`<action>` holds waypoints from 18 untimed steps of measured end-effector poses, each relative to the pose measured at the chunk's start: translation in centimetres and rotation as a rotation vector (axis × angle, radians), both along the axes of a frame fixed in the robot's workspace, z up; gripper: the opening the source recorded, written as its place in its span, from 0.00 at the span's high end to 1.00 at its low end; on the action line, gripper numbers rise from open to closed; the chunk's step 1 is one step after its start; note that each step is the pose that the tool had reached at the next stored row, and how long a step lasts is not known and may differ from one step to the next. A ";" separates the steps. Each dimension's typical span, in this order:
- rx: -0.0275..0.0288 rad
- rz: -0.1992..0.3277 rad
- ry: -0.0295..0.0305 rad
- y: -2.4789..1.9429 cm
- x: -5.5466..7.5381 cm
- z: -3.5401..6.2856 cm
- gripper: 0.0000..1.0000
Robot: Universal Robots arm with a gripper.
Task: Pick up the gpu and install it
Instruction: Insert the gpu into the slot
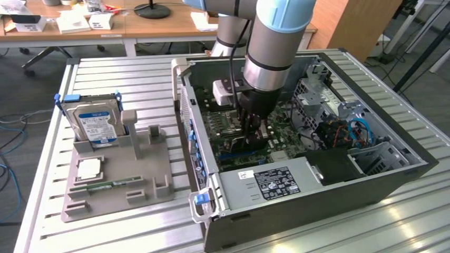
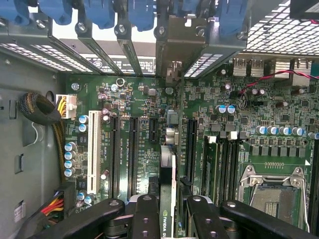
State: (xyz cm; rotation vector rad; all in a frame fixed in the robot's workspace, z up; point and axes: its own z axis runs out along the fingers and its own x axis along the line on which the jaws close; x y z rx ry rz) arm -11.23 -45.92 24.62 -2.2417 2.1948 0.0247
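Inside the open computer case (image 1: 309, 174), lying on its side on the slatted metal table (image 1: 126, 74), the tool (image 1: 253, 138) reaches down over the motherboard (image 2: 144, 99). In the wrist view its black fingers (image 2: 144, 219) are closed on the gpu (image 2: 167, 194), a thin card seen edge-on, standing upright between them with its pale metal end bracket (image 2: 172, 74) toward the row of blue slot latches (image 2: 102, 12). A green logo with white lettering shows on the card's edge near the fingers; the lettering cannot be read in full. The card runs parallel to the long black expansion slots (image 2: 133, 154), between one of them and the next slot beside the memory slots (image 2: 224, 164); whether it is seated in a slot cannot be told.

Small white print beside the white slot (image 2: 93, 149) is too fine to read. A black label (image 1: 277, 183) with white text sits on the power supply (image 1: 267, 184), also illegible.

Around the card lie the empty processor socket (image 2: 274, 194), a bundle of sleeved cables (image 2: 42, 112) with a white connector, and red wires (image 2: 264, 79). In the exterior view, a grey fixture (image 1: 119, 174) on the exterior view's left holds a silver hard drive (image 1: 95, 124) with a blue-white label, a processor chip (image 1: 89, 168) and a green memory stick (image 1: 105, 185), all well apart from the tool.
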 end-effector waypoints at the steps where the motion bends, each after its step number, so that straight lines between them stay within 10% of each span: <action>1: -0.0001 0.000 0.0001 0.00 0.0 0.00 0.74; 18: -0.0002 0.000 0.0002 0.00 0.0 -0.07 0.74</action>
